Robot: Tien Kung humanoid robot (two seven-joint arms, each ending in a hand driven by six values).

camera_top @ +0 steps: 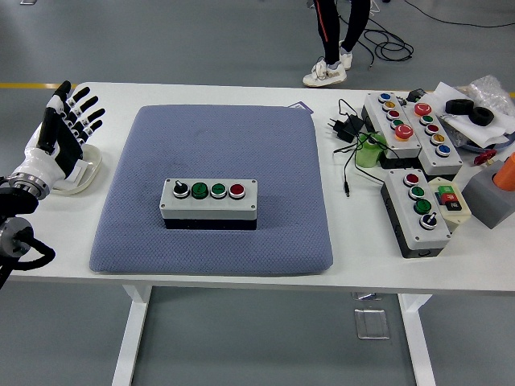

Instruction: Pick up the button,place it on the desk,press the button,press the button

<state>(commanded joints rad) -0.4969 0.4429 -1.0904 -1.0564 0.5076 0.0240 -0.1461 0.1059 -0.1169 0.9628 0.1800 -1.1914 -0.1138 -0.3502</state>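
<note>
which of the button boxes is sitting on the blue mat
The four-control button box at the centre of the blue mat. The other button boxes stand on the bare white table at right.

left arm: enters at left edge, forearm angled up over the surface | left hand (pixel 58 137): raised, palm upright, fingers (pixel 80 108) spread and straight, holding nothing | right arm: out of frame

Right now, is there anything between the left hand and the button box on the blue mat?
Nothing visible blocks it. The left hand is open over a white dish; bare mat lies between it and the button box.
</note>
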